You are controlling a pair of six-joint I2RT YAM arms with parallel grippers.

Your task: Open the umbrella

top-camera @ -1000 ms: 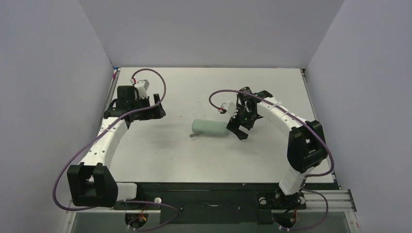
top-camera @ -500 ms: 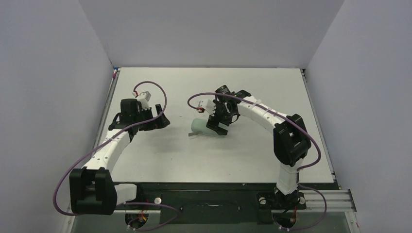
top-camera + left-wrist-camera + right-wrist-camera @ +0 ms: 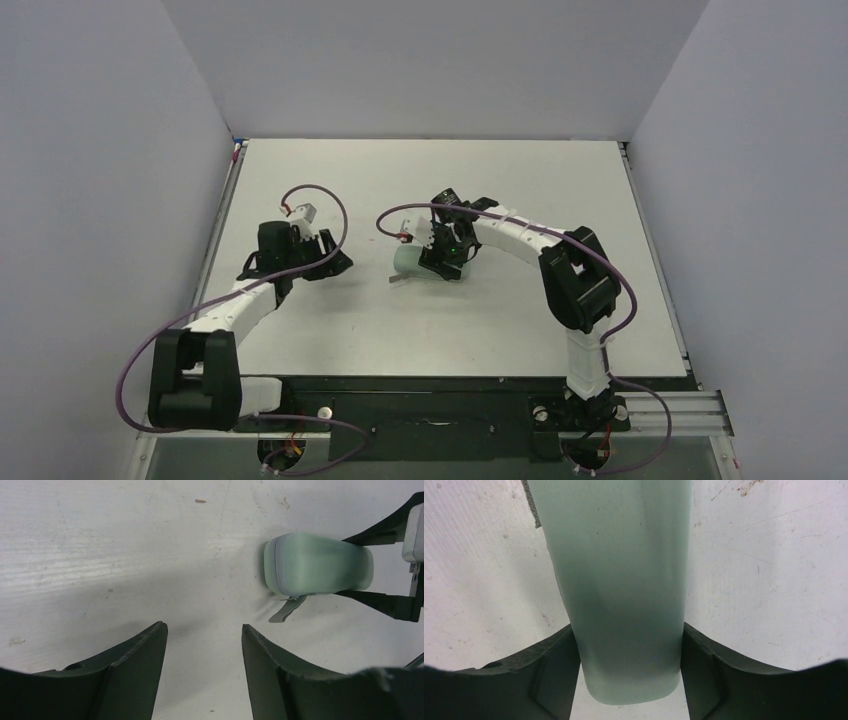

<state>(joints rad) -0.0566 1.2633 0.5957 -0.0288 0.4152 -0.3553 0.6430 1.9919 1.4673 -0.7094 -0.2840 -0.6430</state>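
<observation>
One sleeve (image 3: 408,262) lies at the middle of the bench (image 3: 520,180), plump, contents hidden | umbrella not visible; you'd judge it inside | right jaws press both sleeve sides | left jaws spread, empty, nearby | soft, light, slippery fabric: grip the firm core through it, then draw from the tab (image 3: 287,609) end

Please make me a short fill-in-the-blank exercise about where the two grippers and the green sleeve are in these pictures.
1. The right gripper has one finger on each ____ of the pale green sleeve.
2. The left gripper stands open and holds ____.
3. The sleeve's grey tab hangs at the end facing the ____ gripper.
Missing words: side; nothing; left.
</observation>
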